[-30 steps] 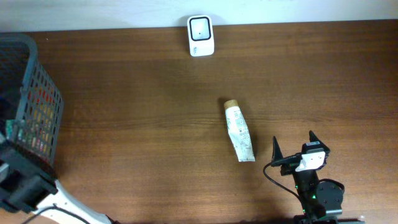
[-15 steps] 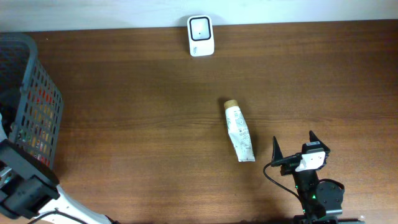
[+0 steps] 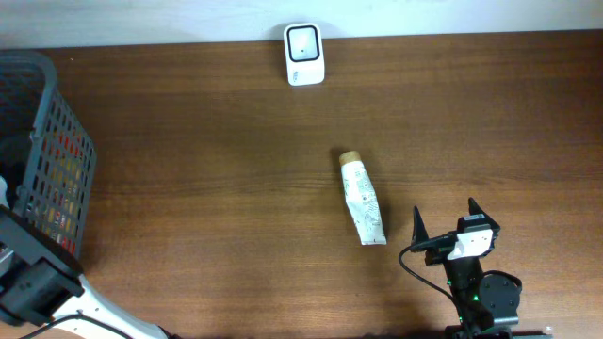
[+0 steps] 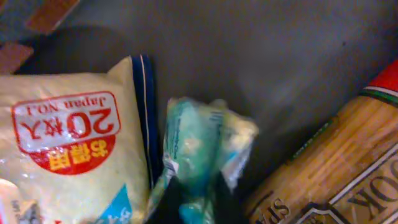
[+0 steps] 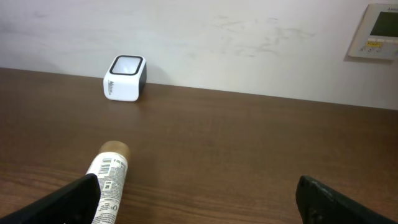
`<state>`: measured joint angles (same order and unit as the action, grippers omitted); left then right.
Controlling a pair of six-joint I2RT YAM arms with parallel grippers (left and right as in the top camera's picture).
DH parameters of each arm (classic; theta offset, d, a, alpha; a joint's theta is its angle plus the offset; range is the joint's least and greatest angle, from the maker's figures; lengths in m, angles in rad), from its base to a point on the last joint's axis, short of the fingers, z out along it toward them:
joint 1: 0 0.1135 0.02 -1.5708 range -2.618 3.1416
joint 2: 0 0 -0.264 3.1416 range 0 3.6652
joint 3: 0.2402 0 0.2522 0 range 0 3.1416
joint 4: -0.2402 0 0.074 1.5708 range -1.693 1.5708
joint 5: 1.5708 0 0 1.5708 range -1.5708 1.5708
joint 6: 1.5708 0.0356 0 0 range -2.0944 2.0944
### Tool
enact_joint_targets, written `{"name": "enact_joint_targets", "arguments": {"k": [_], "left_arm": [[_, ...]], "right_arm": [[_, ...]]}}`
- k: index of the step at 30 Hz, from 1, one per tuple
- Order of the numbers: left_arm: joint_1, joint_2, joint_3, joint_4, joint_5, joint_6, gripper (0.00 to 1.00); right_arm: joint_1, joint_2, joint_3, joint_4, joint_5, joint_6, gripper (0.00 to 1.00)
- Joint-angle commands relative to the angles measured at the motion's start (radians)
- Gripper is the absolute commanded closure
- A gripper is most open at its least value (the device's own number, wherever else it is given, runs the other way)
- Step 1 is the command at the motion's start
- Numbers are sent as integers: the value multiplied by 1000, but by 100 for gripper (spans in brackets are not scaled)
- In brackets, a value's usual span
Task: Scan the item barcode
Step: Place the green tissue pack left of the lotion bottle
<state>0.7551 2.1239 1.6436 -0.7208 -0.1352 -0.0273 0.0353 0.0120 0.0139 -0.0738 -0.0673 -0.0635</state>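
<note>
L gripper [image 4: 189,210] down in basket [image 3: 61,151] at 9 o'clock, pinched on teal packet [image 4: 199,137] beside yellow bag [image 4: 68,155]; R gripper [image 5: 198,186] 5 o'clock, jaws spread wide, empty

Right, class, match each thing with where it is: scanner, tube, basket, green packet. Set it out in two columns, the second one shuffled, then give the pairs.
1 scanner
2 tube
3 basket
4 green packet

A at the far left
B pinched in the left gripper
C standing at the back
D lying flat in the middle

Pairs: 1-C, 2-D, 3-A, 4-B
</note>
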Motion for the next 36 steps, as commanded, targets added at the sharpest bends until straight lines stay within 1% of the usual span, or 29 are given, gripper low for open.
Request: {"name": "enact_joint_targets", "arguments": {"k": [1,3,5,6,8,10,12,13,14,15,16,17,18,19,20,21,22,23,25,27,28,29,30,31,32,34,35,36], "left_arm": [[1,14,-8,-16,26,-1,100],[1,-16,31,-46,27,-2,100],[1,-92,92,-74,27,-2,100],[1,-148,108,-76,28,-4,100],[1,-274,109,-71,45,-50,100],[-2,-382,110,-43,107,-79,100],[-40,-542,110,-2,210,-103,100],[-92,-627,110,-3,249,-123,100],[-182,-701,110,-37,284,-148,100],[-303,-741,109,-103,305,-166,100],[-414,-749,109,-171,304,-167,100],[-567,-738,102,-259,304,-182,100],[-686,-718,76,-303,304,-193,100],[-772,-698,39,-314,304,-195,100],[-881,-660,-27,-309,304,-241,100],[-963,-609,-97,-284,304,-293,100],[-1014,-570,-146,-252,305,-332,100],[-1097,-489,-222,-167,306,-399,100],[-1175,-390,-263,-76,343,-447,100],[-1239,-285,-263,-9,353,-455,100],[-1260,-244,-263,21,356,-459,81],[-1273,-221,-263,37,357,-459,45],[-1277,-216,-263,45,357,-458,25],[-1274,-218,-251,52,356,-457,20],[-1268,-219,-240,51,357,-449,20],[-1234,-232,-179,25,356,-369,29],[-1215,-246,-140,0,346,-308,37],[-1190,-271,-82,-44,284,-270,42]], "right_arm": [[-2,-6,-8,-1,13,-3,1],[-2,-6,-8,-1,13,-3,1],[-2,-6,-8,-1,13,-3,1],[-2,-6,-8,-1,13,-3,1],[-2,-6,-8,-1,13,-3,1],[-2,-6,-8,-1,13,-3,2],[-2,-6,-8,-1,13,-3,1],[-2,-6,-8,-1,13,-3,1],[-2,-6,-8,-1,13,-3,1],[-2,-6,-8,-1,13,-3,1],[-2,-6,-8,-1,13,-3,1],[-2,-6,-8,-1,13,-3,1],[-2,-6,-8,-1,13,-3,1],[-2,-6,-8,-1,13,-3,1],[-2,-6,-8,-1,13,-3,1],[-2,-6,-8,-1,13,-3,1],[-2,-6,-8,-1,13,-3,1],[-2,-6,-8,-1,13,-3,1],[-2,-6,-8,-1,13,-3,1],[-2,-6,-8,-1,13,-3,2],[-2,-6,-8,-1,13,-3,1],[-2,-6,-8,-1,13,-3,1],[-2,-6,-8,-1,13,-3,1],[-2,-6,-8,-1,13,-3,1],[-2,-6,-8,-1,13,-3,1],[-2,-6,-8,-1,13,-3,1],[-2,-6,-8,-1,13,-3,1],[-2,-6,-8,-1,13,-3,1]]}}
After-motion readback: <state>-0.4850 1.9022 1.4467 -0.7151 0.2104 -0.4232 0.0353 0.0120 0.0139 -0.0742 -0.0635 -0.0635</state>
